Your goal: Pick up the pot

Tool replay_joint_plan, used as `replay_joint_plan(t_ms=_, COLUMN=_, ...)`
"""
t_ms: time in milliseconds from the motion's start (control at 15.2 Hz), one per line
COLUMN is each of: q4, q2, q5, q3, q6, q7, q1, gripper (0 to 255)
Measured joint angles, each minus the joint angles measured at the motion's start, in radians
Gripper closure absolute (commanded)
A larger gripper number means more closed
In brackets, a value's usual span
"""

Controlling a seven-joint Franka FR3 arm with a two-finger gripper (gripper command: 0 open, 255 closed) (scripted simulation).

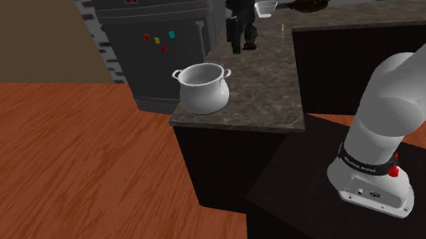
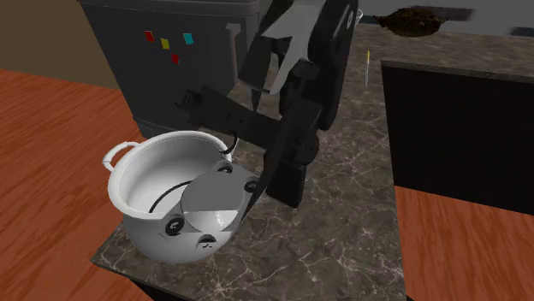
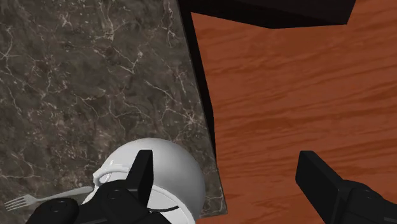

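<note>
A white pot (image 1: 203, 88) with two loop handles stands upright and empty on the dark marble counter (image 1: 271, 90), close to its corner. The second exterior view looks down into the pot (image 2: 158, 184). My black gripper (image 1: 242, 44) hangs above the counter, higher than the pot and off to the shoulder view's right, not touching it. In the wrist view the gripper (image 3: 226, 156) is open, its fingers wide apart, with counter edge and floor between them. There the pot (image 3: 168, 172) lies behind one finger, partly within the gap.
A dark fridge (image 1: 162, 36) with coloured magnets stands just behind the counter corner. Further back on the counter are a clear cup (image 1: 267, 7) and a dark brown object (image 1: 310, 0). A dark cabinet (image 1: 364, 61) flanks the counter. Wood floor (image 1: 59, 185) surrounds it.
</note>
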Motion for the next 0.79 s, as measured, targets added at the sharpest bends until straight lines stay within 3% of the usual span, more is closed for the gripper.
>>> replay_joint_plan(t_ms=792, q4=0.220, q2=0.466, q5=0.009, q3=0.005, q6=0.222, q7=0.024, q1=-0.008, gripper=0)
